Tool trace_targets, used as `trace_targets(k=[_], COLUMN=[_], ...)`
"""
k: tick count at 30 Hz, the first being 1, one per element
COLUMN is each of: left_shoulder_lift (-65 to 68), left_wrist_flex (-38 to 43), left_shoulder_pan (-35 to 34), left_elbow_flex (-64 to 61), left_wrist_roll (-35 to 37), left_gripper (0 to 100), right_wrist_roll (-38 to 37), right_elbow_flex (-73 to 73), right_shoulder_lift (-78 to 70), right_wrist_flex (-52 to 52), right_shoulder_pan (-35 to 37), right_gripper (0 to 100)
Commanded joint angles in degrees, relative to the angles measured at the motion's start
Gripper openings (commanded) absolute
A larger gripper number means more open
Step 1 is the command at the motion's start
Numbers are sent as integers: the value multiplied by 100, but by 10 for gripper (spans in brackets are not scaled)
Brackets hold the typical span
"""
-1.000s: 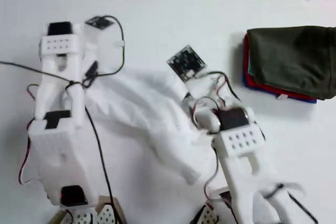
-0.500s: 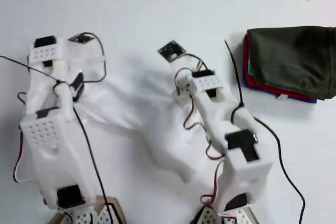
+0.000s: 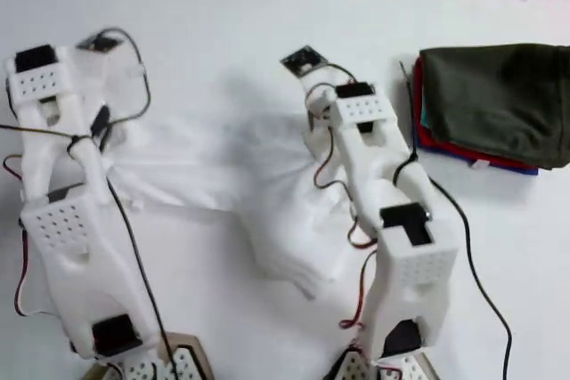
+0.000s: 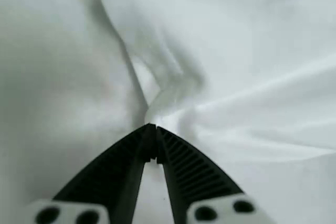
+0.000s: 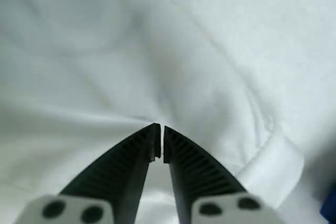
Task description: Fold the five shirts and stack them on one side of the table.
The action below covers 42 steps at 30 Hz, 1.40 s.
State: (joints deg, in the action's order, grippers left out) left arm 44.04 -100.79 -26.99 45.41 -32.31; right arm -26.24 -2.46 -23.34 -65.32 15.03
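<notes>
A white shirt point(image 3: 233, 171) lies crumpled across the middle of the white table point(image 3: 223, 15), between the two arms. My left gripper point(image 3: 100, 141) holds the shirt's left edge; in the left wrist view its black jaws point(image 4: 151, 132) are shut on a raised fold of white cloth point(image 4: 173, 85). My right gripper point(image 3: 316, 131) is over the shirt's far right part. In its wrist view the jaws point(image 5: 158, 132) are shut on the fabric, with a hemmed edge point(image 5: 273, 156) beside them. A stack of folded shirts point(image 3: 494, 100), dark green on top, sits at the table's right side.
Red and blue folded layers point(image 3: 445, 144) show under the green one in the stack. Loose cables point(image 3: 134, 246) hang along both arms. The arm bases point(image 3: 151, 362) stand at the near edge. Bare table lies along the far side and between shirt and stack.
The left arm has swung left and the right arm has stretched toward the far side. The shirt is drawn out wider between them.
</notes>
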Motion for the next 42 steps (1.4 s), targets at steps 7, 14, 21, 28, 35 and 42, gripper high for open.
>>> trace_targets(k=[7,14,21,28,35,42], left_shoulder_lift=[202,1125,1785,1952,1934,1336], left_wrist_flex=[264,1073,1055,563,-185,-193], left_shoulder_pan=[791,642,255,211,246,229], left_elbow_flex=[585,1059,2404,3152,4101,3152], left_wrist_roll=[615,791,809,1116,1108,1090], left_gripper=[26,25,25,25,25,25], right_wrist_roll=[44,18,26,35,35,-9], right_elbow_flex=[62,193,185,-141,-211,-202], right_shoulder_lift=[875,119,-576,-321,752,1613], right_wrist_flex=[22,681,1411,989,295,-620], right_shoulder_pan=[426,-48,-453,-426,-426,-347], right_gripper=[18,18,18,18,18,18])
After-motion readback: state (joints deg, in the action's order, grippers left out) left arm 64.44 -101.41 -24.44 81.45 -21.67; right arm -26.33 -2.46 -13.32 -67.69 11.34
